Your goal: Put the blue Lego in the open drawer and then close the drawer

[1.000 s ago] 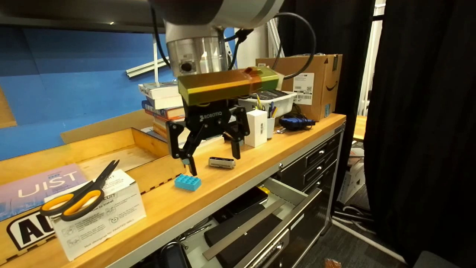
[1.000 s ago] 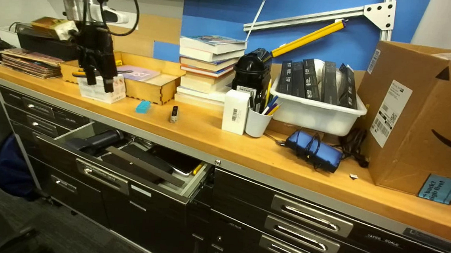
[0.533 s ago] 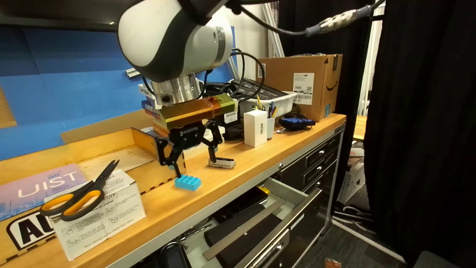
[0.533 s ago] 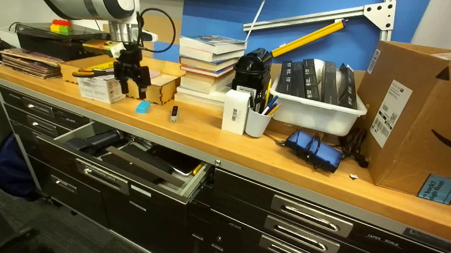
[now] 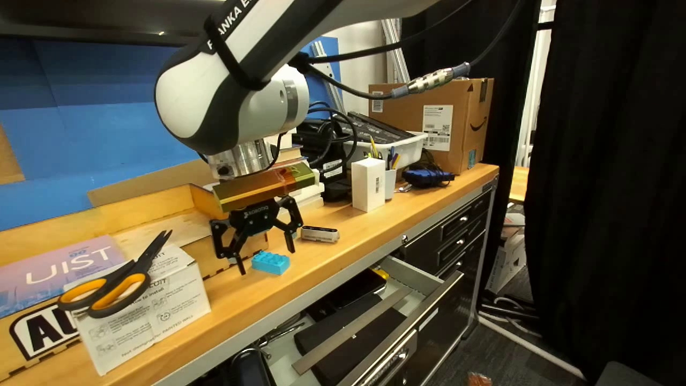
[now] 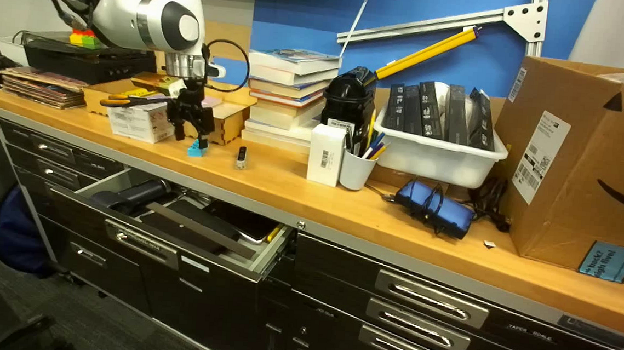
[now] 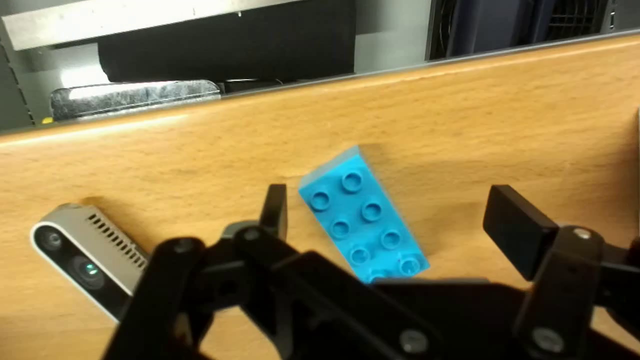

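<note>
The blue Lego (image 5: 270, 263) lies flat on the wooden counter near its front edge. It also shows in an exterior view (image 6: 196, 149), partly behind a finger. My gripper (image 5: 266, 260) is open and low over it. In the wrist view, the gripper (image 7: 395, 220) has a finger on each side of the Lego (image 7: 362, 220), which lies at a slant, closer to the left finger; its near end is hidden by the gripper. Neither finger grips it. The drawer (image 6: 142, 244) stands open below the counter, and its inside (image 7: 392, 42) shows in the wrist view.
A small silver-and-black block (image 7: 85, 260) lies beside the Lego. A white box (image 5: 155, 316) with yellow-handled scissors (image 5: 118, 281) on it and a wooden tray (image 6: 211, 129) stand close by. A white upright box (image 5: 368, 185) and books (image 6: 290, 94) stand farther along.
The gripper has come down over the Lego, moving left in one picture and right in another, and stays open. The Lego and the drawer have not moved.
</note>
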Robot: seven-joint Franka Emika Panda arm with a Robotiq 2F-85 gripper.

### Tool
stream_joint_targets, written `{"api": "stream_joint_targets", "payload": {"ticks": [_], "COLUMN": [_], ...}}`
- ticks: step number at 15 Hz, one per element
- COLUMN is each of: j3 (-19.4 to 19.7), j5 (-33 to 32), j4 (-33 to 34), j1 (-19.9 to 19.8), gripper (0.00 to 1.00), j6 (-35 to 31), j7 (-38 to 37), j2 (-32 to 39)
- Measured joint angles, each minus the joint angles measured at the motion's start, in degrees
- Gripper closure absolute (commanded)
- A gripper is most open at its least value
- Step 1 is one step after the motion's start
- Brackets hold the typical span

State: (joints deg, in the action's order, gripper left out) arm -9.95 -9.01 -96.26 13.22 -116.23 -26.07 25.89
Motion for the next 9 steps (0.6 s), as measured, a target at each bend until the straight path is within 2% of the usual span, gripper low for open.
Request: {"api": "stream_joint_targets", "payload": {"ticks": [7, 8, 9], "j3": [2.05, 2.11, 2.22], "j5": [4.59, 5.49, 6.06], "j4": [2.01, 2.03, 2.01], "j1": [0.21, 0.21, 0.21], "gripper": [0.82, 0.88, 0.88], "j6": [0.06, 0.15, 0.49], "j7": [0.07, 0.07, 0.06], "j2": [2.01, 1.97, 1.86]}}
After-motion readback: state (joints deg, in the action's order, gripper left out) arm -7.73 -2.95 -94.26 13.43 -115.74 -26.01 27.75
